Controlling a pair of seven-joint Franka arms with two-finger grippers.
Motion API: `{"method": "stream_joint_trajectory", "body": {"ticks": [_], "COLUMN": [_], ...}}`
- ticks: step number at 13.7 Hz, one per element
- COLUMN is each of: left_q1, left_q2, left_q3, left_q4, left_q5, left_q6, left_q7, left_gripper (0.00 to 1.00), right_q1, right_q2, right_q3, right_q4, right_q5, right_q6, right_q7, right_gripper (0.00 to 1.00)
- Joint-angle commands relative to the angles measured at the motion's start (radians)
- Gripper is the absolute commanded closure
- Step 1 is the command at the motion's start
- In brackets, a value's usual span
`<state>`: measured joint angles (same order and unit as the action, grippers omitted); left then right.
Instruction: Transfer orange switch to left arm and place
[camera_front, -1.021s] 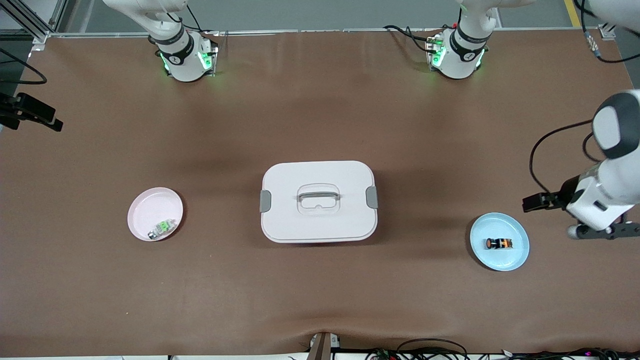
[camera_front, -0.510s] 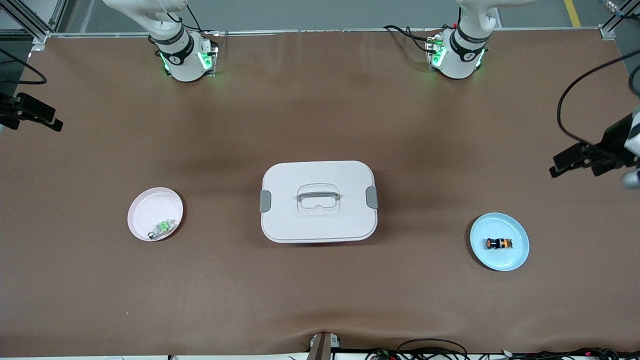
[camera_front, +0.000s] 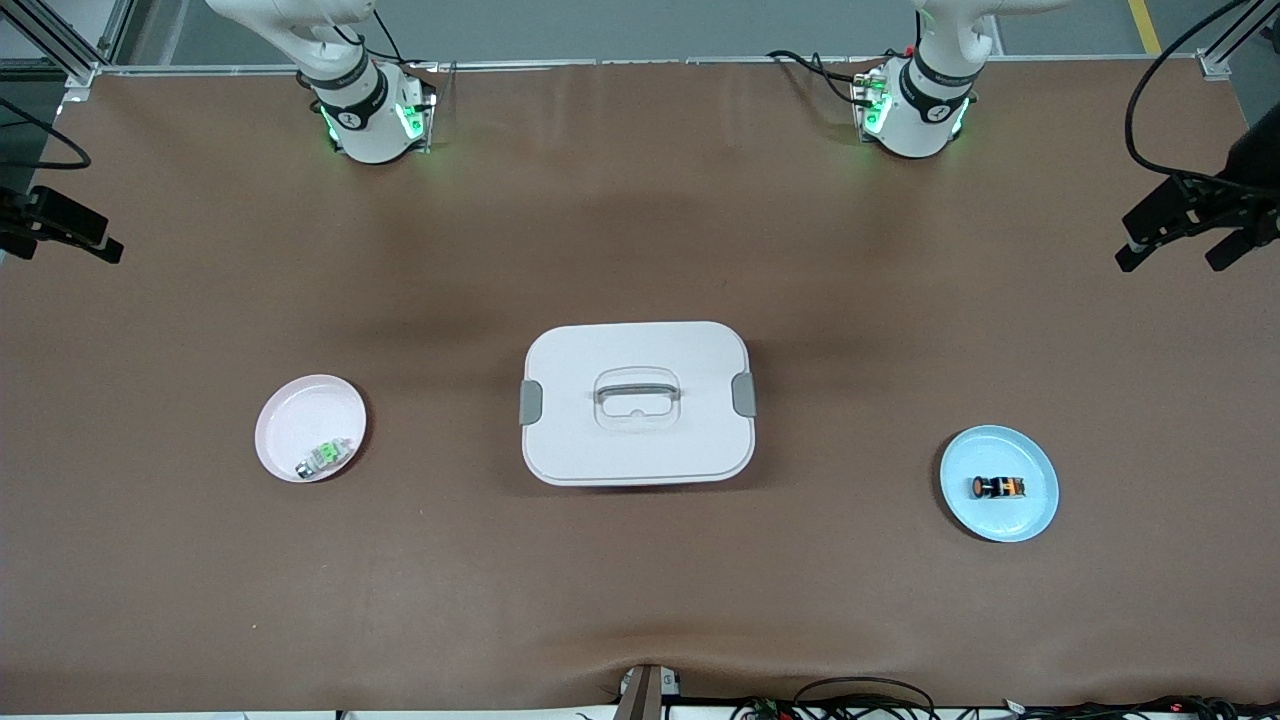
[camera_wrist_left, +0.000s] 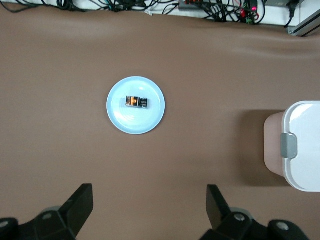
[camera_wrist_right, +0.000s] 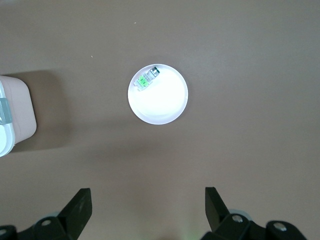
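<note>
The orange switch (camera_front: 998, 487) (camera_wrist_left: 136, 102), a tiny black part with an orange end, lies on its side on a blue plate (camera_front: 1040, 510) (camera_wrist_left: 120, 122) toward the left arm's end of the table. The white lidded box (camera_front: 600, 450) (camera_wrist_left: 302, 150) (camera_wrist_right: 12, 115) stands mid-table between the two plates. My left gripper (camera_front: 1170, 262) (camera_wrist_left: 149, 192) hangs open and empty high over the table's edge at the left arm's end, well apart from the blue plate. Over the right arm's end, my right gripper (camera_front: 95, 245) (camera_wrist_right: 147, 192) waits open and empty.
A pink plate (camera_front: 290, 415) (camera_wrist_right: 160, 105) toward the right arm's end holds a small green and clear part (camera_front: 322, 456) (camera_wrist_right: 146, 79). Cables (camera_front: 860, 695) lie along the table's edge nearest the front camera. Brown tabletop (camera_front: 640, 600) surrounds the box.
My left arm has swung up and away from beside the blue plate, out toward the table's end. The right arm, switch, plates and box have not moved.
</note>
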<state>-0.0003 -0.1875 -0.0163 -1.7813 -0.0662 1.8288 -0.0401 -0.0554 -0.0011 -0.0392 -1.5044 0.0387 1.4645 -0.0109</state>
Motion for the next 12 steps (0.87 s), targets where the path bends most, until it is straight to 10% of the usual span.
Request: {"method": "stream_joint_trajectory", "body": {"ticks": [1, 12], "left_q1": [0.008, -0.001], "left_q2": [-0.082, 0.085], "left_q3": [-0.008, -0.010], "left_q4": [-0.086, 0.125], "left_q5": [-0.006, 0.048], "left_q6": [0.031, -0.318], "left_q7": [0.000, 0.022], "left_gripper": [0.00, 0.00], "right_q1": [-0.018, -0.018], "right_q2": [-0.007, -0.007], "right_q3": [0.015, 0.018], "right_q4": [-0.002, -0.002], "right_q5": [-0.002, 0.000], "right_q6": [0.004, 0.000], "right_q7": [0.006, 0.006], "right_gripper": [0.00, 0.00]}}
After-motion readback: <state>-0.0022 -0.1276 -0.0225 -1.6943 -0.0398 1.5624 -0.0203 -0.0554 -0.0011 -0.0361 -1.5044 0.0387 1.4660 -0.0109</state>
